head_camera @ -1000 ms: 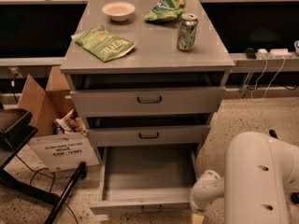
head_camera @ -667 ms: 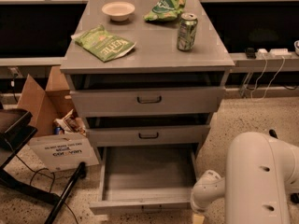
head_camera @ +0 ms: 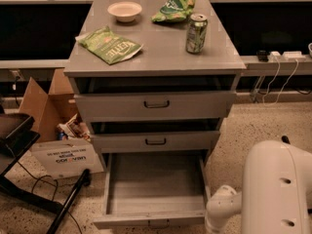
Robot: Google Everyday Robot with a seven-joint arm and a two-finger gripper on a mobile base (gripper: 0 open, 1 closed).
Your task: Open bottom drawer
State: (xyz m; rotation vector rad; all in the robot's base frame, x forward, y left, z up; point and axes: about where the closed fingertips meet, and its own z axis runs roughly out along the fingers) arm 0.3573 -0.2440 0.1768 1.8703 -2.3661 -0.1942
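The bottom drawer (head_camera: 155, 189) of the grey metal cabinet is pulled far out toward me, and its plain grey flat tray is bare. Its slim front panel (head_camera: 146, 220) lies along the bottom edge of the camera view, with the small dark handle just showing beneath it. The medium-fronted middle drawer (head_camera: 156, 141) and the tallest-fronted top drawer (head_camera: 156, 104) each stand slightly ajar. My white arm (head_camera: 278, 189) fills the lower right, with a joint (head_camera: 222, 208) right beside the open drawer's right front corner. My gripper is below the bottom edge, out of view.
On the cabinet top (head_camera: 156, 52) sit a white bowl (head_camera: 125, 11), two green chip bags (head_camera: 109, 44) (head_camera: 174, 8) and a soda can (head_camera: 196, 33). A cardboard box (head_camera: 51, 106) with a white printed side and a black stand leg (head_camera: 68, 204) are to the left. Cables hang at the right.
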